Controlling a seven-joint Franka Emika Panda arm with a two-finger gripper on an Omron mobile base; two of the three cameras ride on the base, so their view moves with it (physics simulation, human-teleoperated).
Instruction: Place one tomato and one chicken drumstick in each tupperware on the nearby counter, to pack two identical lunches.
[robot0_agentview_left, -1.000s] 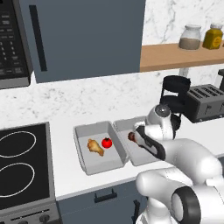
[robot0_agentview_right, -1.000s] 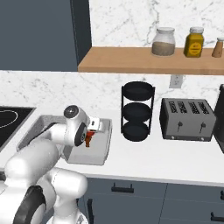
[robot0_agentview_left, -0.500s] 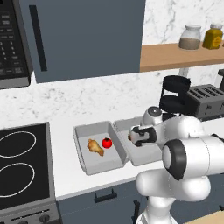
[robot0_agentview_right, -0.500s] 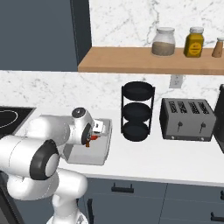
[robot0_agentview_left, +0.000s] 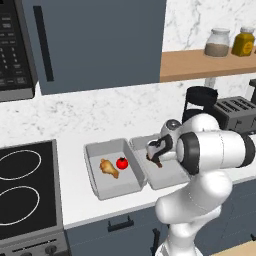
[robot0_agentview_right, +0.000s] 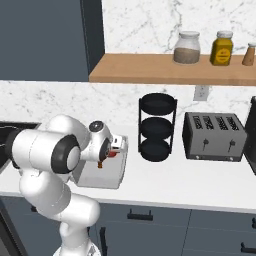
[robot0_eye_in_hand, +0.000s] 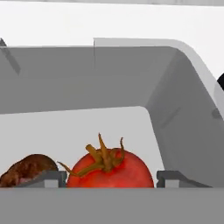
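Hovering low over the right tupperware (robot0_agentview_left: 167, 175) at frame centre, the gripper (robot0_eye_in_hand: 107, 179) has its fingertips (robot0_eye_in_hand: 48, 178) standing apart on either side of a tomato (robot0_eye_in_hand: 111, 170), not pressing it; looks like a release, so the fruit lands inside the walls. Tomato is glossy red with a brown-green stem, sitting on the container floor, and a brown chicken drumstick (robot0_eye_in_hand: 26, 169) lies just beside it at lower left. Left tupperware (robot0_agentview_left: 102, 186), centre-left, already holds its drumstick (robot0_agentview_left: 108, 168) and tomato (robot0_agentview_left: 122, 163) side by side. Both light-grey trays sit touching on the white counter (robot0_agentview_left: 75, 197). Packing appears nearly complete.
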